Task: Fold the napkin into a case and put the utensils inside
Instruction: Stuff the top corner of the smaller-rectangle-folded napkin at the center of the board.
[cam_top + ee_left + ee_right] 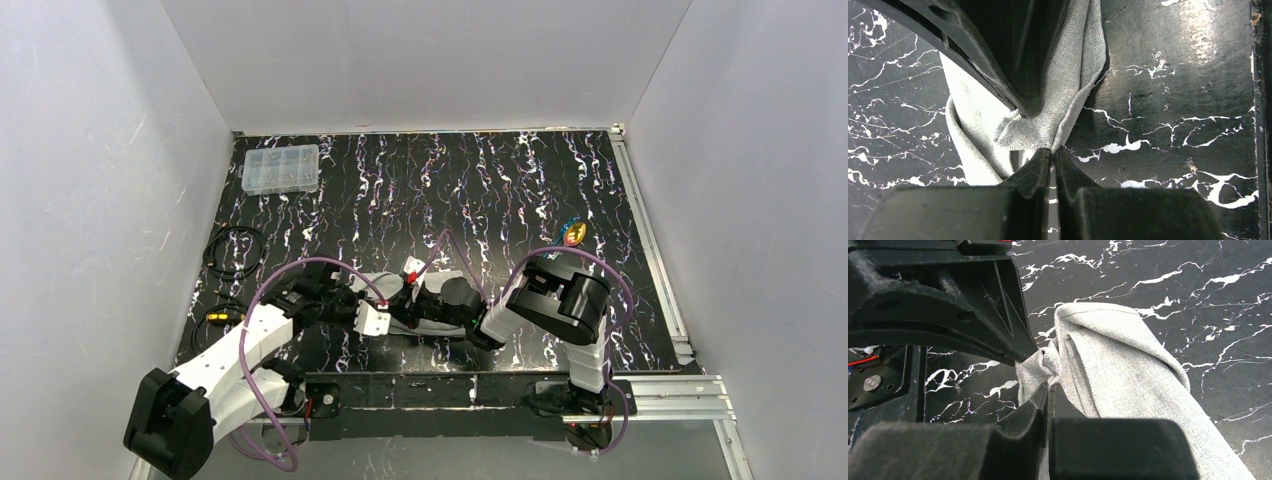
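my left gripper (1053, 151) is pinched tight on a bunched fold of the napkin (1068, 75), which runs from the lower centre of the left wrist view up to its top edge, over the black marbled table (1173, 100). my right gripper (1049, 386) is likewise clamped on a gathered edge of the napkin at the lower centre of its view, the rest draping toward the lower right. the utensils (573, 233) lie well apart from it, right of centre in the top view.
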`<state>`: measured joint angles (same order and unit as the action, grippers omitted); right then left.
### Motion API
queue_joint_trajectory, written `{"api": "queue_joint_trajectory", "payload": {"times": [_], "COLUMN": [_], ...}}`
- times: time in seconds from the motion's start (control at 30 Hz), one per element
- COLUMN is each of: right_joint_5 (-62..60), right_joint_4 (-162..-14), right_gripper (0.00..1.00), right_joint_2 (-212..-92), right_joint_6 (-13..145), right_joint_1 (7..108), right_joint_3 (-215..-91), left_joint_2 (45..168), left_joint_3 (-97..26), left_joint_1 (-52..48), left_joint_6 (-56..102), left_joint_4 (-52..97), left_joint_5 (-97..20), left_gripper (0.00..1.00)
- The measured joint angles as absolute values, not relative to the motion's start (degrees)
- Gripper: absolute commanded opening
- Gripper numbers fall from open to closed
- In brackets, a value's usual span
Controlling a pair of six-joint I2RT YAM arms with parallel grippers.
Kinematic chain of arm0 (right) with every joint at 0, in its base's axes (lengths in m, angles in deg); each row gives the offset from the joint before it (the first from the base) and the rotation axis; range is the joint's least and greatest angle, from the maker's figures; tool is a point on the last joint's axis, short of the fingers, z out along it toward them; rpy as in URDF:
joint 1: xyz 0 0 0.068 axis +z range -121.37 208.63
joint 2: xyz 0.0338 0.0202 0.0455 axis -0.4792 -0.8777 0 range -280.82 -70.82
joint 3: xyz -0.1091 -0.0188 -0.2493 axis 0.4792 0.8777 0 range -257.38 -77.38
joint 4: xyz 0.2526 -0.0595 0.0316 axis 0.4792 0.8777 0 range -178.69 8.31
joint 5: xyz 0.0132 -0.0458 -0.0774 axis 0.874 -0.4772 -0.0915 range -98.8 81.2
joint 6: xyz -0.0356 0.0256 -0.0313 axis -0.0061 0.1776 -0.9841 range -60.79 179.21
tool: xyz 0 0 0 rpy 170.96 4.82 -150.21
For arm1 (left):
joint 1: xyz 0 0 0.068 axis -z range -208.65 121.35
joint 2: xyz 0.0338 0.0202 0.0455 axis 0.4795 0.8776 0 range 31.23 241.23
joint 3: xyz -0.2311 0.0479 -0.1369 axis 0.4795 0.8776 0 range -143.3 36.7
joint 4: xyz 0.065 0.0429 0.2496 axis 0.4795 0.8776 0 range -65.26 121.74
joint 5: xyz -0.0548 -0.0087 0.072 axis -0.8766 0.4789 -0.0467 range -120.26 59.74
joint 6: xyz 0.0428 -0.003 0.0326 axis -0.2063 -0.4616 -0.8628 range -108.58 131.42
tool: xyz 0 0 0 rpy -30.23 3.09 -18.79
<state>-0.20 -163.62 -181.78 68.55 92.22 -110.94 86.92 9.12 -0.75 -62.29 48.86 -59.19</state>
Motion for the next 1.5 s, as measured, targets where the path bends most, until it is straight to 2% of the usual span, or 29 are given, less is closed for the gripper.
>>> {"api": "queue_joint_trajectory", "payload": {"times": [0.57, 0.83, 0.97, 1.5], "right_joint_5": [-1.75, -2.62, -2.6, 1.44], "right_joint_4": [-163.36, -163.25, -163.25, -163.3], "right_gripper": [0.06, 0.05, 0.05, 0.03], "right_joint_2": [-181.51, -181.4, -181.4, -181.4], "right_joint_6": [68.73, 68.75, 69.12, 70.32], "right_joint_1": [91.22, 91.02, 90.93, 90.96], "right_joint_3": [-110.97, -110.53, -110.53, -110.53], "left_joint_2": [85.36, 83.81, 83.83, 85.52], "left_joint_3": [10.04, 10.13, 10.54, 10.63], "left_joint_1": [-0.75, -0.75, -0.75, -0.75], "left_joint_6": [-65.7, -66.03, -65.92, -61.57], "left_joint_4": [49.74, 51.88, 52.08, 49.76], "left_joint_5": [-59.17, -58.32, -58.47, -58.36], "left_gripper": [0.0, 0.1, 0.0, 0.0]}}
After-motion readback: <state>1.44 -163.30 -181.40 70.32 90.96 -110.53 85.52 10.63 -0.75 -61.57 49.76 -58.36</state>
